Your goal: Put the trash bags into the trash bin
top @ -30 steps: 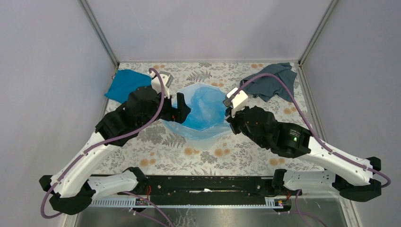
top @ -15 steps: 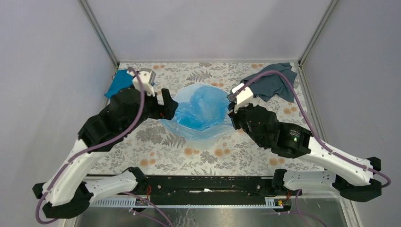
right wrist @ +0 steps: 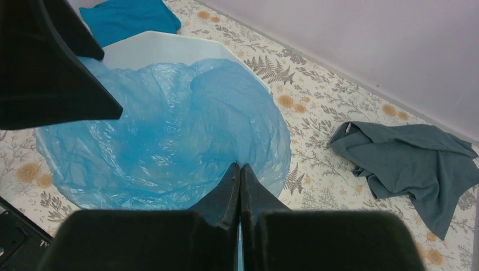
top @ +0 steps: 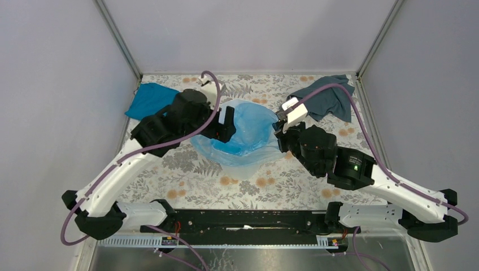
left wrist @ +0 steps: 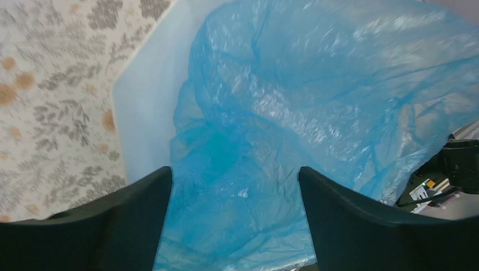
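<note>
Blue trash bag (top: 244, 129) draped over bin (left wrist: 148, 104), left hand (left wrist: 233, 179) returned above it

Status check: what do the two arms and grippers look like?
The left arm and right arm: white shells, black joint housings, purple cable along each. The left gripper and right gripper: black, two fingers. White camera block at each wrist; green light on the right arm.
</note>
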